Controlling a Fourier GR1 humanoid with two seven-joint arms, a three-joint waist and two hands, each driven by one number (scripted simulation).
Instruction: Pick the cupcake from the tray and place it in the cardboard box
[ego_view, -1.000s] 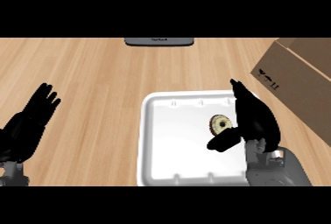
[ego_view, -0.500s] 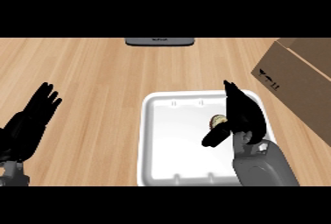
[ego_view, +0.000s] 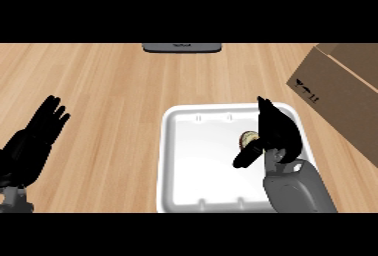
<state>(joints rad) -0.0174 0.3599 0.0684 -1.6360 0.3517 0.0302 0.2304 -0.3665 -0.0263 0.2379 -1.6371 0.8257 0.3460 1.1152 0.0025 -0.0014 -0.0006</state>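
A white tray (ego_view: 199, 165) lies on the wooden counter, right of centre. In its right part only a pale sliver of the cupcake (ego_view: 249, 136) shows, the rest hidden behind my right hand (ego_view: 275, 131). That hand stands over the tray with fingers straight and pointing away, thumb stretched down to the left beside the cupcake; nothing is grasped. The cardboard box (ego_view: 341, 95) sits at the right edge, a short way right of the tray. My left hand (ego_view: 33, 142) rests open at the left edge, fingers up.
A dark grey flat object (ego_view: 182, 47) lies at the counter's far edge, centre. Bare wood stretches between the left hand and the tray.
My right hand has shifted left over the tray and onto the cupcake, which is now mostly covered. The left hand has stayed put.
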